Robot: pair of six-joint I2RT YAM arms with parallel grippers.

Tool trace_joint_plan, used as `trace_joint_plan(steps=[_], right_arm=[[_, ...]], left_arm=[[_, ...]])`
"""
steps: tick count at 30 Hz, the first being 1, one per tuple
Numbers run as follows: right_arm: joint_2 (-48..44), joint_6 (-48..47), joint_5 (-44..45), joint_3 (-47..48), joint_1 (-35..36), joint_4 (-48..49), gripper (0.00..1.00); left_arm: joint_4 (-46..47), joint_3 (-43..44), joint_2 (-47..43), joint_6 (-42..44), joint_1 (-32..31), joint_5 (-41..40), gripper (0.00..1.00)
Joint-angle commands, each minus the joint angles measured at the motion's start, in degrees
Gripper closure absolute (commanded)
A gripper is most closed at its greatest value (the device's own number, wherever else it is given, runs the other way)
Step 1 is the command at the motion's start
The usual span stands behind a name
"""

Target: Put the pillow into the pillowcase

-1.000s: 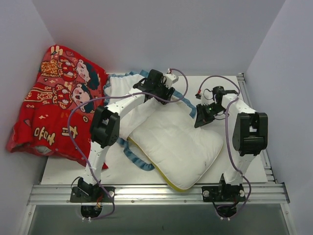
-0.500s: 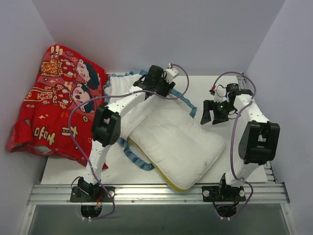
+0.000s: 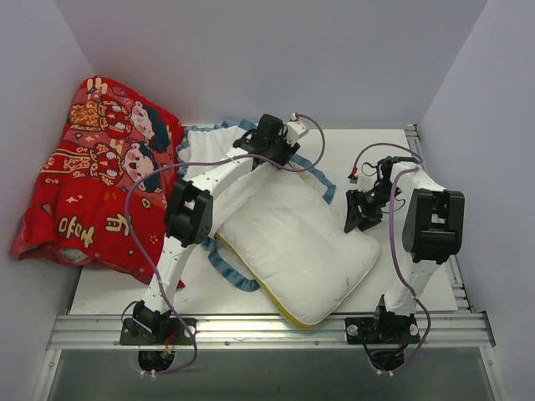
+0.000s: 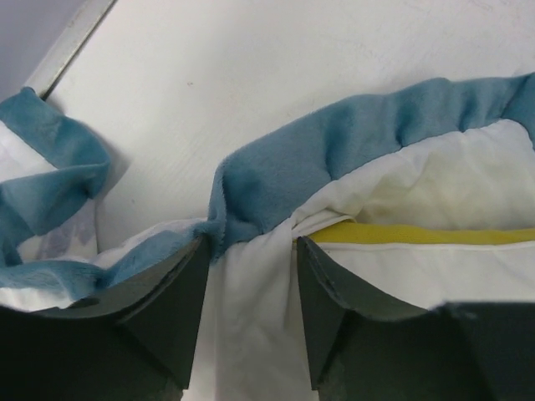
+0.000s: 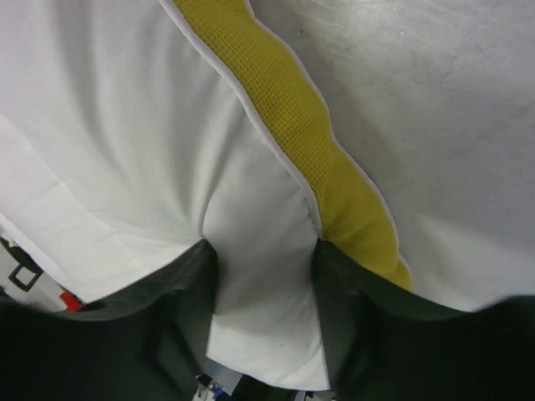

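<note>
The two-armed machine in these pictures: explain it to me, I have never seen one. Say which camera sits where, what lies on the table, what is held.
These are two small robot arms bolted at the near edge of a white table, each ending in a two-finger gripper. The wide picture comes from a fixed camera above and behind them; the two close-ups come from cameras on the wrists, so the dark shapes at the bottom are the fingers. On the table lie a white pillow with yellow piping, its far end inside a pillowcase with blue ruffled trim, and a red cartoon-figure cloth at the far left. The left gripper pinches the pillowcase at its ruffled opening; the right gripper pinches the pillow's edge beside the piping.
</note>
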Motion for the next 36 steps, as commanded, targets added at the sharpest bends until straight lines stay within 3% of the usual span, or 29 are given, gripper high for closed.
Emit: trace_joint_plan(steps=[1, 2, 4, 5, 6, 7, 13, 17, 23, 26, 33, 34, 36], right_arm=[[2.01, -0.99, -4.1, 1.32, 0.72, -3.7, 0.59], [2.18, -0.91, -4.45, 1.85, 0.72, -3.53, 0.76], [1.93, -0.64, -5.68, 2.55, 0.8, -2.91, 0.91], [1.4, -0.38, -5.95, 3.08, 1.07, -2.56, 0.97], [1.05, -0.12, -6.3, 3.43, 1.24, -1.86, 1.0], [0.61, 0.67, -6.91, 3.7, 1.42, -1.51, 1.0], [-2.47, 5.14, -9.46, 8.34, 3.35, 0.34, 1.0], [-5.8, 8.4, -12.27, 11.52, 3.35, 1.04, 1.0], [-9.42, 12.98, -16.31, 11.26, -0.06, 7.01, 1.0], [-9.59, 14.21, -19.48, 10.56, -0.6, 8.68, 1.0], [-6.17, 21.31, -7.2, 2.38, 0.63, 22.3, 1.0], [-5.55, 21.59, -5.88, 3.08, 0.8, 22.14, 0.97], [-6.16, 20.02, -2.71, 4.57, 0.72, 19.26, 0.67]], left_arm=[[-2.46, 3.59, 2.09, 1.48, 0.23, -0.26, 0.49], [-2.72, 4.2, 2.36, 1.39, 0.32, 0.09, 0.6], [-3.16, 4.65, 2.37, 0.87, 0.32, 2.19, 0.77], [-3.08, 4.73, 2.1, 0.34, 0.23, 6.12, 0.83], [-2.73, 4.99, 1.75, -0.19, 0.14, 8.51, 0.96], [-2.55, 5.08, 0.97, -1.76, -0.38, 10.62, 1.0], [-1.24, 2.11, -4.65, -8.96, -5.3, 22.84, 1.0], [1.66, -1.67, -8.18, -15.47, -8.64, 24.87, 1.0], [10.0, -7.74, -13.19, -25.58, -8.65, 24.79, 1.0], [9.33, -4.95, -12.58, -27.0, -8.38, 25.66, 1.0], [9.05, -0.46, -6.96, -23.93, -7.07, 24.09, 1.0], [8.7, 2.25, -5.56, -24.62, -6.28, 23.83, 0.83], [5.65, 5.77, -4.93, -26.02, -2.51, 24.17, 0.57]])
